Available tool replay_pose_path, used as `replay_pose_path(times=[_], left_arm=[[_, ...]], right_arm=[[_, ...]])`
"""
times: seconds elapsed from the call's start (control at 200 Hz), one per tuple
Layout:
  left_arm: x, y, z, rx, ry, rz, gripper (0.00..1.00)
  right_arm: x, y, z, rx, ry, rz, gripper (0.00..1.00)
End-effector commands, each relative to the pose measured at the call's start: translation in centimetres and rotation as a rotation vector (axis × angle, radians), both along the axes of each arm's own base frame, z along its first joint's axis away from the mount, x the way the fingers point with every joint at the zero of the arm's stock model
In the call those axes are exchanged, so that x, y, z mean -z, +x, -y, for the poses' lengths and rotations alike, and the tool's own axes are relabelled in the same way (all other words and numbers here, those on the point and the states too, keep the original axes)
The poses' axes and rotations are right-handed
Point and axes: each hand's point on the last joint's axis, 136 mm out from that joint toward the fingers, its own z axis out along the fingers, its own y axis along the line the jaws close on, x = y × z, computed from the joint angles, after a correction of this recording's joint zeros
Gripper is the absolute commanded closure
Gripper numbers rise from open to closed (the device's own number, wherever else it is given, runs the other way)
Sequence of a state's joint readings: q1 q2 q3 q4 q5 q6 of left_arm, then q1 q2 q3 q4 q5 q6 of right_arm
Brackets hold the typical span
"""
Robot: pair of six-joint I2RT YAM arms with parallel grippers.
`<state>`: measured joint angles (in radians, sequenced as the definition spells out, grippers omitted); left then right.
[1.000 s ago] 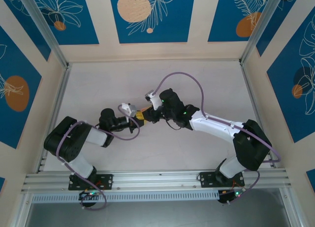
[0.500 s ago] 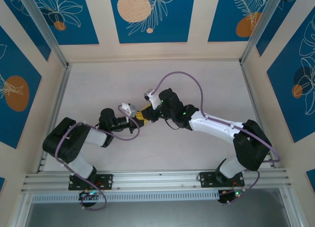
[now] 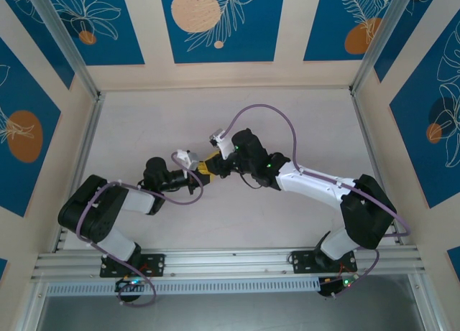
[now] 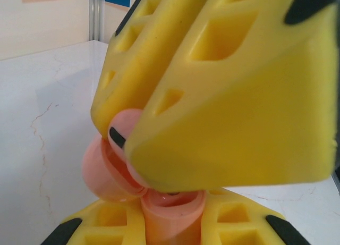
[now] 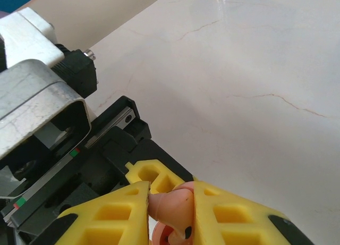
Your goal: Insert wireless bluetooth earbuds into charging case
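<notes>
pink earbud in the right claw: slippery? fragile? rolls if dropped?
Likely slippery: the pink earbud is smooth and rounded, pinched by the right claw at its fingertips, so it may twist when pressed into the pink case in the left claw. Probably stiff and light, being tiny beside the claw. Dropped, it would likely roll on the smooth table.

We see one tiny pale pink, glossy plastic earbud (image 4: 126,129) with a short black mark on its rounded tip. It is pinched between the yellow fingers of the right gripper (image 5: 171,191), tip pointing down. Just beneath it is the pink rounded charging case (image 4: 171,208), clamped upright in the left gripper (image 4: 172,221), its lid swung open to one side.
</notes>
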<state>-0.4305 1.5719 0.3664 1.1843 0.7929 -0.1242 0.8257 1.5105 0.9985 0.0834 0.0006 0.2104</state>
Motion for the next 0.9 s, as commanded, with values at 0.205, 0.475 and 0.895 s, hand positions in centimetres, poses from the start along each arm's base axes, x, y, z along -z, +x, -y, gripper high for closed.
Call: replay_pose_path(times=[0.205, 0.475, 0.895], left_arm=[[-1.7, -0.5, 0.4, 0.028, -0.023, 0.041, 0.81], [-2.4, -0.6, 0.4, 0.031, -0.025, 0.056, 0.81], [-3.4, -1.1, 0.3, 0.043, -0.011, 0.095, 0.81]], right_arm=[[0.2, -1.7, -0.4, -0.075, 0.006, -0.002, 0.76], [1.4, -1.9, -0.3, -0.082, -0.019, -0.030, 0.76], [2.5, -2.2, -0.2, -0.107, -0.023, -0.088, 0.76]])
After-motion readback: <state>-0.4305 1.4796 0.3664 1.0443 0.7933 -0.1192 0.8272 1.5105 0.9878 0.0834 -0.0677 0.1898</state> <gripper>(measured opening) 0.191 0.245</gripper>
